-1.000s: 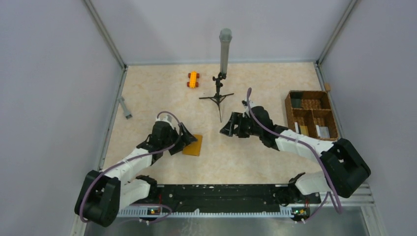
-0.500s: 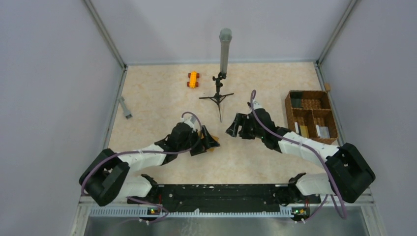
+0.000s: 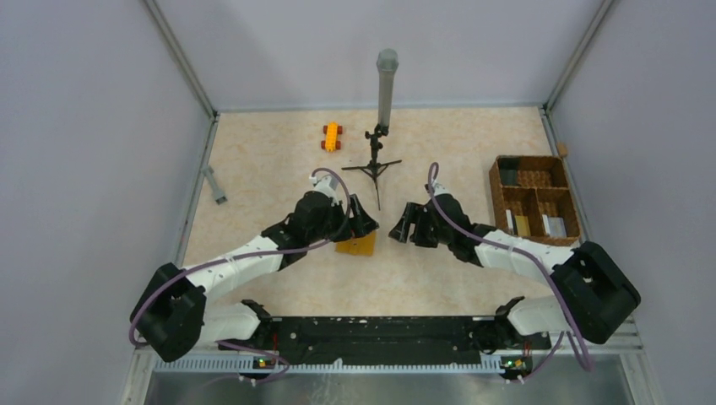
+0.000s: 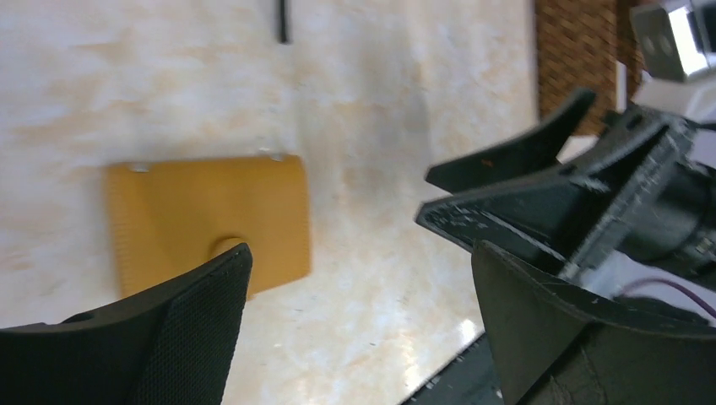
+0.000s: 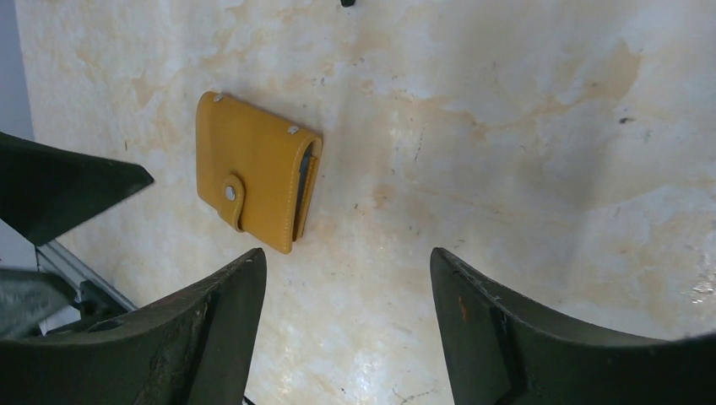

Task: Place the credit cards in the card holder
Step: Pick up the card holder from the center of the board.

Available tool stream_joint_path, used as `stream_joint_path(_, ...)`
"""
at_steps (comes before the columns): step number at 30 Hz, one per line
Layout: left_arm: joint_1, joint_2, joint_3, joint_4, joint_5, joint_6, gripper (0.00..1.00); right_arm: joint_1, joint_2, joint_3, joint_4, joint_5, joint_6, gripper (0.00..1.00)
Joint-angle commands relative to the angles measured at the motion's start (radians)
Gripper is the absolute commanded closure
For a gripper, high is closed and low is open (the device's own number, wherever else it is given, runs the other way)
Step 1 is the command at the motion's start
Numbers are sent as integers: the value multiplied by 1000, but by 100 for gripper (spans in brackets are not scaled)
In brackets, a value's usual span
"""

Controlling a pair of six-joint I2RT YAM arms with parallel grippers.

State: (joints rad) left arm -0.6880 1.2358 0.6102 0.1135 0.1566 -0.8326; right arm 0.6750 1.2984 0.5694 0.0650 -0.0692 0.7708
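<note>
The card holder (image 3: 356,245) is a mustard-orange wallet, snapped shut and lying flat on the table between the two arms. In the right wrist view the card holder (image 5: 253,173) shows a dark edge inside its open side. No credit cards show anywhere I can tell. My left gripper (image 3: 360,223) hangs open just beyond the wallet. From that wrist, the left gripper (image 4: 359,253) has one finger (image 4: 186,329) over the card holder (image 4: 203,215). My right gripper (image 3: 404,229) is open a little to the wallet's right; the right gripper (image 5: 346,253) holds nothing.
A small tripod (image 3: 374,164) carrying a grey tube (image 3: 386,80) stands just behind the grippers. An orange toy car (image 3: 332,136) sits at the back. A wicker basket (image 3: 507,198) with small items is at the right. A grey piece (image 3: 216,186) lies by the left wall.
My left arm has swept right and then away from its base. The card holder has slid to the right with it. The right gripper has come slightly nearer.
</note>
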Motion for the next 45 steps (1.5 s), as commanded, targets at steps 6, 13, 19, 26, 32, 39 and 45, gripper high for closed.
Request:
stream_joint_path(6, 64, -11, -8, -210, -233, 109, 1, 62, 153, 57, 158, -47, 50, 35)
stream_joint_path(13, 63, 43, -56, -91, -93, 49, 1, 72, 247, 114, 224, -76, 60, 42)
stream_joint_path(19, 50, 118, -101, 68, 104, -68, 1, 72, 321, 179, 197, -73, 17, 46)
stream_joint_path(26, -2, 79, -150, 186, 149, -102, 1, 72, 349, 186, 179, -50, 4, 47)
stream_joint_path(32, -54, 116, -138, 291, 247, -94, 1, 64, 318, 171, 153, -13, 5, 47)
stream_joint_path(39, -58, -20, -94, 68, 97, 32, 1, 57, 176, 117, 43, 65, 7, 41)
stream_joint_path(45, -53, -36, 7, -131, -117, 199, 1, 63, 98, 31, 65, 35, 92, 39)
